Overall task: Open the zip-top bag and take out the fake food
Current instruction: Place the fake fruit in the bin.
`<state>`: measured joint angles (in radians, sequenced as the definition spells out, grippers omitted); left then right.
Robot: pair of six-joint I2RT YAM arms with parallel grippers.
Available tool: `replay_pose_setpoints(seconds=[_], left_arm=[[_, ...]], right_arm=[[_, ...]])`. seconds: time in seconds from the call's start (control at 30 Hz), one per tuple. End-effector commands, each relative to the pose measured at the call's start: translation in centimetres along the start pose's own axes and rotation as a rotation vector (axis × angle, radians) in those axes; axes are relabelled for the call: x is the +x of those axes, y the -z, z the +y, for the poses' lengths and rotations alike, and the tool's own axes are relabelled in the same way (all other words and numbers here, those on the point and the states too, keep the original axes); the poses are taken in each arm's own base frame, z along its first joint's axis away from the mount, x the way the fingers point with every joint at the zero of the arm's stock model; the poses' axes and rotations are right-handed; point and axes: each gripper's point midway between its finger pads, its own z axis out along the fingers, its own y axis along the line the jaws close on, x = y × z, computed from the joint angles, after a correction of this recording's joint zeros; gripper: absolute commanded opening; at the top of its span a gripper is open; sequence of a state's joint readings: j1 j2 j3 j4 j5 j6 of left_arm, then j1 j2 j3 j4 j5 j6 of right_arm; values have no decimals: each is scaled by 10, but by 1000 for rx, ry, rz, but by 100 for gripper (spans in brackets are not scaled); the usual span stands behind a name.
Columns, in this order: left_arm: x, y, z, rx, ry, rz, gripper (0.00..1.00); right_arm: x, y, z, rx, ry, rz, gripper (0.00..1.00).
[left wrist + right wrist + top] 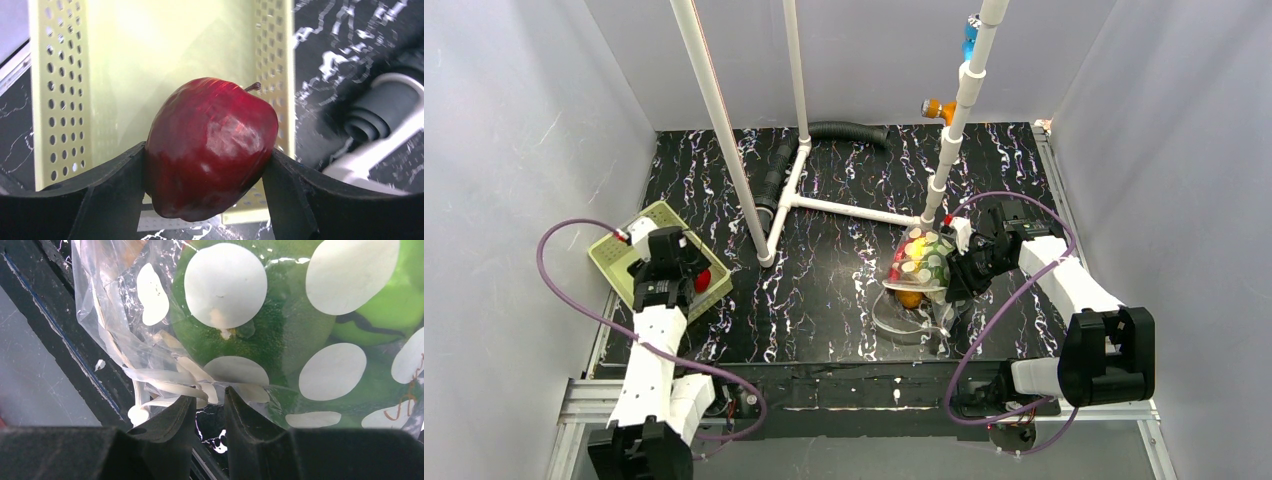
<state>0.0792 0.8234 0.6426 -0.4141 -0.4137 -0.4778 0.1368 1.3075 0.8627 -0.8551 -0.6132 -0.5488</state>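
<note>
- We see grey walls closing in a black table veined with white; a white pipe frame stands on it.
- At the left, the left gripper clamps a glossy dark red apple over the pale green perforated basket.
- Right of centre we find the zip-top bag, clear film with pale dots, bulging with fake food, a pebbled green piece foremost.
- The right gripper has narrow jaws parted slightly at the bag's edge.

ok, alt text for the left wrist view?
A dark red glossy plastic apple is clamped between the two black fingers of the left gripper, with a pale green perforated plastic basket behind it. At right lie a black white-veined tabletop, a white pipe and a dark hose.
</note>
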Motion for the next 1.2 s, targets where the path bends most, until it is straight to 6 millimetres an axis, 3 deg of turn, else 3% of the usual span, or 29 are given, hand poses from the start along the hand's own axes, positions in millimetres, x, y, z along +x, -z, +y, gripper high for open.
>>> replay_pose_setpoints(seconds=[0.0, 0.13, 0.27, 0.47, 0.6, 0.93, 1.17], left_arm=[[-14, -11, 17, -83, 155, 5, 13], [-8, -23, 35, -169, 228, 50, 20], [-3, -26, 41, -221, 254, 89, 36], [-5, -25, 40, -208, 253, 79, 68], [-6, -24, 36, -173, 233, 75, 96], [-5, -20, 29, -117, 221, 72, 98], [-3, -17, -2, 79, 185, 93, 98]], right_arm=[[-16, 11, 4, -1, 40, -50, 34], [-17, 11, 5, -3, 41, -53, 34], [-17, 11, 5, -4, 42, -53, 34], [-16, 11, 5, -4, 41, -51, 34], [-16, 11, 5, -3, 42, -51, 34], [-16, 11, 5, -5, 44, -49, 35], [-16, 11, 5, -8, 46, -49, 35]])
